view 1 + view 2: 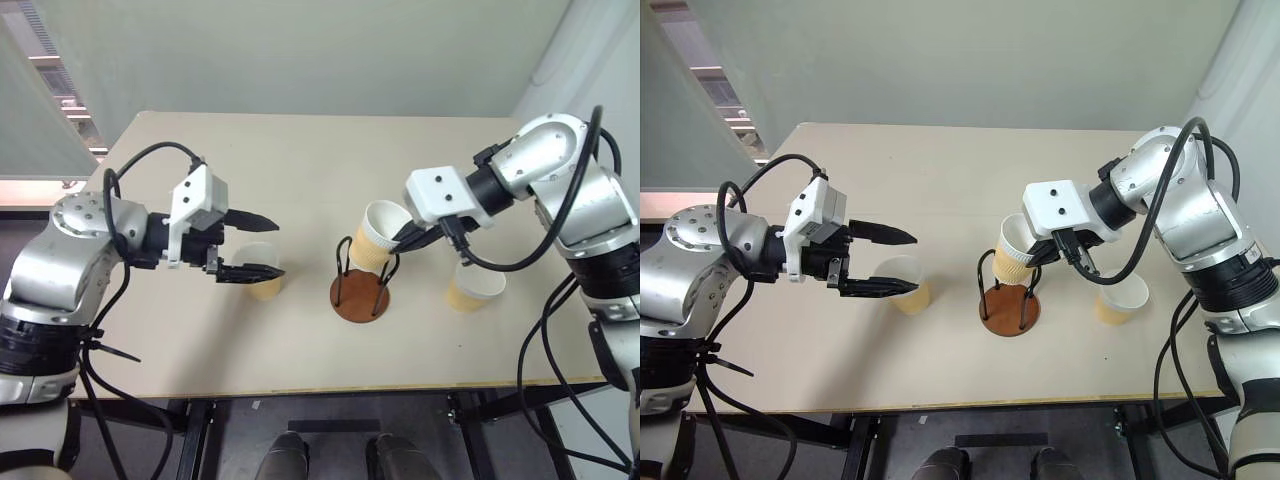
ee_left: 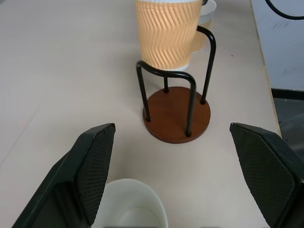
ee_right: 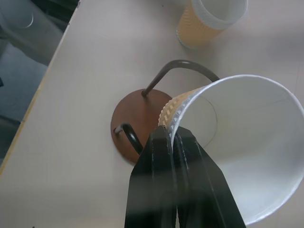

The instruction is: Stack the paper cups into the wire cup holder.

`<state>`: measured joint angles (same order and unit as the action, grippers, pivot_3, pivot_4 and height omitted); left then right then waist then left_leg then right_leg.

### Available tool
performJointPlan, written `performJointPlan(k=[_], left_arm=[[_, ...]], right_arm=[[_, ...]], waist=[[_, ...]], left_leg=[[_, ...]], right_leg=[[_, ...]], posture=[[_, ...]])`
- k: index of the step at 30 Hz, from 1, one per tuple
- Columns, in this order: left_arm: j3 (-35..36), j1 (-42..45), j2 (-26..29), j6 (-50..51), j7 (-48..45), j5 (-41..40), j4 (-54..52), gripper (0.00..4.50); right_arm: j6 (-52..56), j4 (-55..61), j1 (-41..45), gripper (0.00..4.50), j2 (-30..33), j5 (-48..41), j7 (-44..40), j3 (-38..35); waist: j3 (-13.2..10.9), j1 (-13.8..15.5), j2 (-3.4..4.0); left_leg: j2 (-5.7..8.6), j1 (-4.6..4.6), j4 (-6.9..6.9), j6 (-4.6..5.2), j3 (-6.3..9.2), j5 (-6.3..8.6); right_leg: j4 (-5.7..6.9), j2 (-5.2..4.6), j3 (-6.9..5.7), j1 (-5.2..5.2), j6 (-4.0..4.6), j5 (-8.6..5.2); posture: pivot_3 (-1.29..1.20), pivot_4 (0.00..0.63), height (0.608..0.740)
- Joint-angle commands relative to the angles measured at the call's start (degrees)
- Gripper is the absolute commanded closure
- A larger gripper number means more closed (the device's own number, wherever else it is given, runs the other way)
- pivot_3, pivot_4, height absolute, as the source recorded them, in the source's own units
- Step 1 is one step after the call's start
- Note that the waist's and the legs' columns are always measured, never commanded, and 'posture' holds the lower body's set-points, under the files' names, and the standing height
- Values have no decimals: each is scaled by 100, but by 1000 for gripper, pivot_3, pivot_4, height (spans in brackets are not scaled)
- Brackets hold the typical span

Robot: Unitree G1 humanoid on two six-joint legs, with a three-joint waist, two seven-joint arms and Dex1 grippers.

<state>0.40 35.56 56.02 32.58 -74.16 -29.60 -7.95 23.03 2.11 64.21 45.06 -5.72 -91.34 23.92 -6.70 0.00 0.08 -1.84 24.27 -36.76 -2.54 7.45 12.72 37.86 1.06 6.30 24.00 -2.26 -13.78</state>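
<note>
Nearest to me, at the middle of the table (image 1: 300,160), stands the wire cup holder (image 1: 361,288) with its round brown base and black wire loops. My right gripper (image 1: 404,238) is pinched tight on the rim of one paper cup (image 1: 377,238). That cup is tilted, and its bottom sits low between the tops of the wire loops. My left gripper (image 1: 262,243) is spread wide with nothing in it. One finger is above a second paper cup (image 1: 262,270) and one is in front of it. This cup stands upright left of the holder. A third paper cup (image 1: 474,286) stands upright right of the holder, under my right arm.
</note>
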Motion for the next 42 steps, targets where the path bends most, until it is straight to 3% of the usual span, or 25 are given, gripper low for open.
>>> performJointPlan(k=[1, 9, 16, 21, 24, 33, 42], left_arm=[[199, -29, 135, 31, 91, 1, -244, 307], [279, -69, 203, 83, 403, 60, -372, 307], [166, -364, 963, 12, 524, 555, -1417, 307], [-419, -504, 1546, -55, 709, 1521, -1786, 307], [-674, -360, 1546, 92, 894, 1914, -1777, 307], [-1065, -197, 1430, 70, 858, 2511, -1605, 307], [-1400, -212, 1214, -251, 659, 2834, -1334, 307]], right_arm=[[78, -67, 20, 3565, -51, -5, 91, -127], [660, -229, 79, 979, -217, -213, 696, -663], [1615, -86, -115, 979, -62, -1105, 1191, -1866], [1975, 129, -642, 979, 62, -1888, 1282, -2632], [2247, 273, -962, 979, 89, -2382, 1307, -2920], [3034, 471, -1123, 979, 753, -3517, 572, -2895], [3141, 456, -1171, 979, 1022, -3881, 519, -2886]], waist=[[0, 1, 0], [0, 4, 0], [0, 6, 0], [1, 20, -2], [1, 14, -1], [1, 10, -2], [1, 11, -1]], left_leg=[[0, 0, 0, 0, 0, -1], [0, 0, -5, 0, 0, -1], [2, 1, 6, -2, -3, -1], [3, -8, 18, -3, -1, -1], [2, -15, 17, -5, -1, -3], [2, -18, 22, -6, -2, -3], [1, -19, 23, -5, -1, -3]], right_leg=[[0, 0, 0, 0, 0, 0], [2, 0, 0, -1, 1, 0], [-8, 0, 3, 0, 8, -5], [-8, 2, 3, -5, 17, -13], [3, 2, 5, -6, 19, -14], [6, 5, 5, -7, 33, -22], [6, 8, 5, -7, 27, -19]], posture=[[0, 150, 740], [0, 150, 740], [0, 150, 740], [0, 150, 740], [0, 150, 740], [0, 150, 740], [0, 150, 740]])
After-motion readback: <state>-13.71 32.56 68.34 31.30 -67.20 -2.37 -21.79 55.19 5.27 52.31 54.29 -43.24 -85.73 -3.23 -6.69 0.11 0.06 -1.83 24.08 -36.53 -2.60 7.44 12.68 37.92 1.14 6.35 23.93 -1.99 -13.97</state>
